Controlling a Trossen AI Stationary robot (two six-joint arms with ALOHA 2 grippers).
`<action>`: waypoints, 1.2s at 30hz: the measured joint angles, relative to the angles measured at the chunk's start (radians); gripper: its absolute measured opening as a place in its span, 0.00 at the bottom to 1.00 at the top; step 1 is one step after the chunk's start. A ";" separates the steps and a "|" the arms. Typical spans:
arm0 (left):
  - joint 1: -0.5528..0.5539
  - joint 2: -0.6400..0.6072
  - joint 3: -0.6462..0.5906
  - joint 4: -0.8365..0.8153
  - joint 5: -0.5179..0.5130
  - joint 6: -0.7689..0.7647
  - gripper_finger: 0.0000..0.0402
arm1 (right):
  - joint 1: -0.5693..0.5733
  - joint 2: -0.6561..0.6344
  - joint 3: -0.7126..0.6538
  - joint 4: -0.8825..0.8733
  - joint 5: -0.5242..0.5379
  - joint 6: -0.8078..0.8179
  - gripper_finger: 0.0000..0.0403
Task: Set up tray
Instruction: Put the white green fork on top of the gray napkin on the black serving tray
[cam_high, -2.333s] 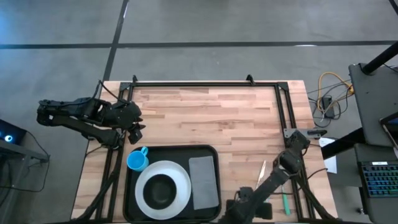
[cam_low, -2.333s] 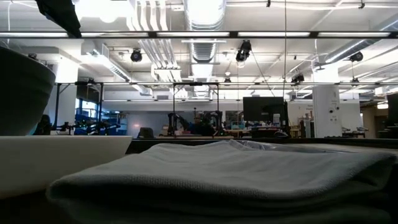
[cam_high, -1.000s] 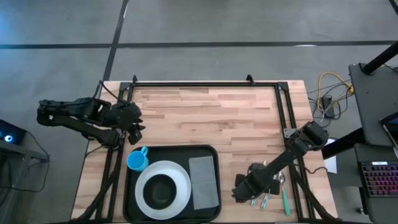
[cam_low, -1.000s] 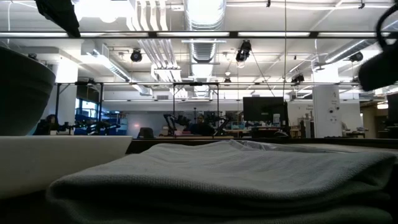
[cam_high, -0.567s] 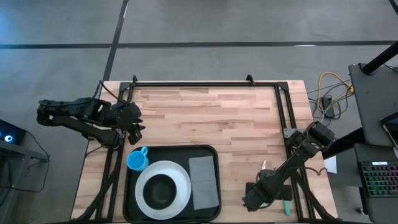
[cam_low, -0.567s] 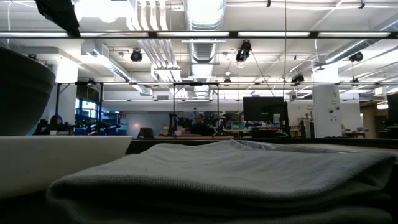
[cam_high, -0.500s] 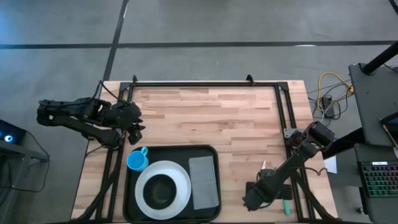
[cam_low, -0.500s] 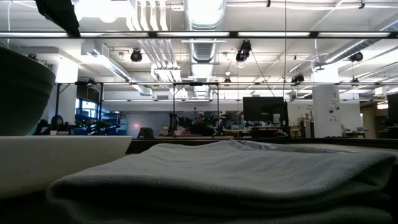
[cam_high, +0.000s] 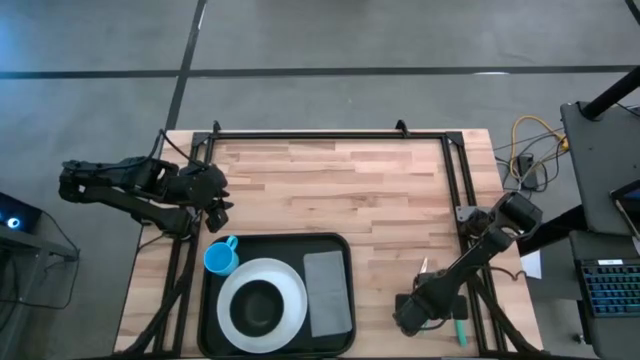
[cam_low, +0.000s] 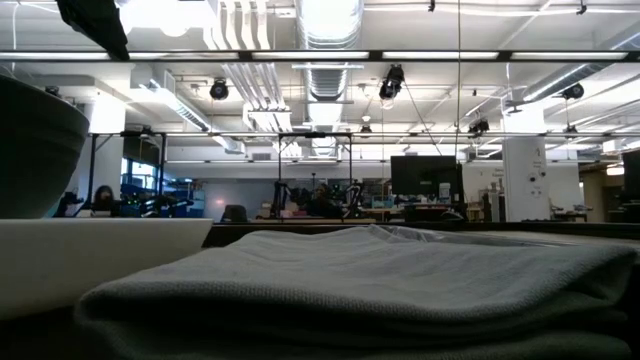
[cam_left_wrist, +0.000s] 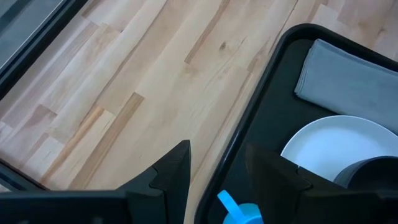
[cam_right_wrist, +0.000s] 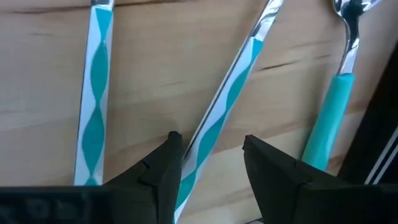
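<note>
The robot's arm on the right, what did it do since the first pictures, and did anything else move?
The right hand swung away from the tray's edge toward the table's right side and now sits low over the teal-handled cutlery, fingers open around the middle piece, nothing gripped yet. The left hand stayed parked by the blue cup. Tray, plate, bowl and napkin did not move.

From where I stand there's no lettering to read anywhere: no labels, brands, numbers or signs on anything in sight, nor on the far screens across the room.
</note>
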 joint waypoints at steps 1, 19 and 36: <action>0.000 0.000 0.000 0.000 0.000 -0.001 0.34 | 0.000 -0.005 -0.003 0.003 0.013 -0.007 0.39; 0.000 0.000 0.000 0.000 0.001 -0.004 0.34 | 0.001 -0.034 -0.046 0.035 0.101 -0.097 0.05; 0.000 0.000 0.000 0.006 0.001 -0.006 0.34 | 0.000 -0.026 0.291 -0.239 0.371 -0.156 0.05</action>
